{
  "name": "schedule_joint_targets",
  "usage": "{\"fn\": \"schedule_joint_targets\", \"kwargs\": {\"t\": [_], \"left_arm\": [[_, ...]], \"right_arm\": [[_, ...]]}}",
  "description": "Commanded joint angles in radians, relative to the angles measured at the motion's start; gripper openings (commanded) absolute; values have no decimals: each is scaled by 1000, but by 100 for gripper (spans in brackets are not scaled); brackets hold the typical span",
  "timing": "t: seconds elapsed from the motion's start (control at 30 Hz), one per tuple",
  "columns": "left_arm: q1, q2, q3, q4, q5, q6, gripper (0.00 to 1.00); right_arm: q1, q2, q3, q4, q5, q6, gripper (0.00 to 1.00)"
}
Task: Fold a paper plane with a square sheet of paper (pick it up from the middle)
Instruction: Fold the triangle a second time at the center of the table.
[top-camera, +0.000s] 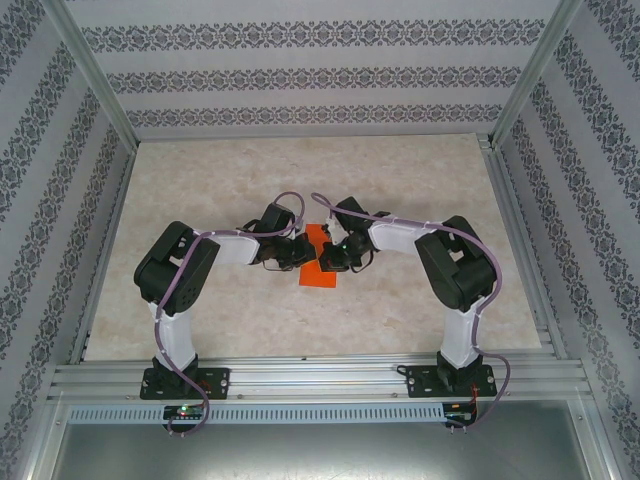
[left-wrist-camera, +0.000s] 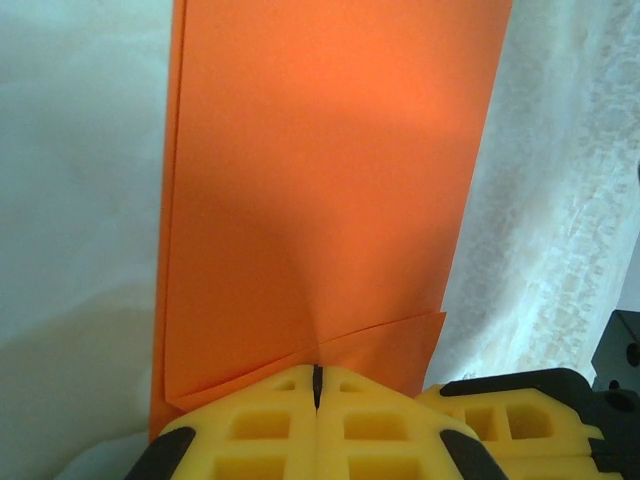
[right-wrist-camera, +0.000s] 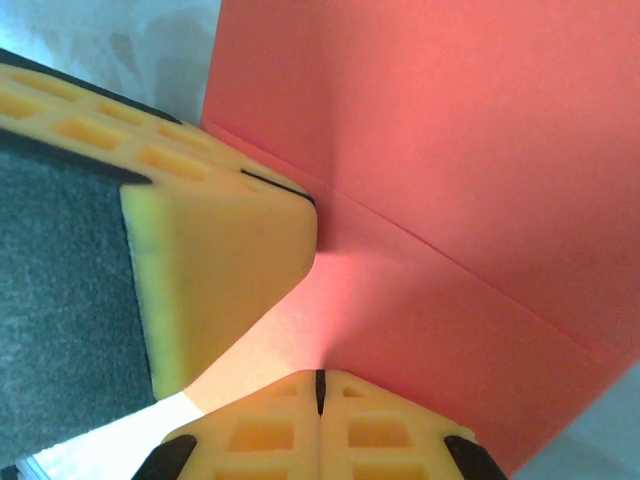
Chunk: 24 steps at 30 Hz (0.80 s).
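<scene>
Both my left gripper and right gripper are shut tight, tips pressing the folded square sheet of paper, I think to flatten its crease.

walls: were papered white with grey damask bands on three sides | bench: was a pale beige marbled top | frame: aluminium posts rose at the corners, slotted rail ran along the near edge | light: was even and bright
</scene>
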Motion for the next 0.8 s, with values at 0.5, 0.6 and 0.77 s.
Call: {"fn": "schedule_joint_targets", "kwargs": {"t": [0.5,0.6,0.77], "left_arm": [[-14,68,16,-129,-90,-8,0],[-18,37,64,-123,-58,-3,3],[-20,-55,108,-93,-15,-17,31]], "right_arm": [[-73,-263,-193,-68,-25,6,2],[-109,-264,-162,19,-20,78,8],[-149,-183,-102,116,-63,155,26]]}}
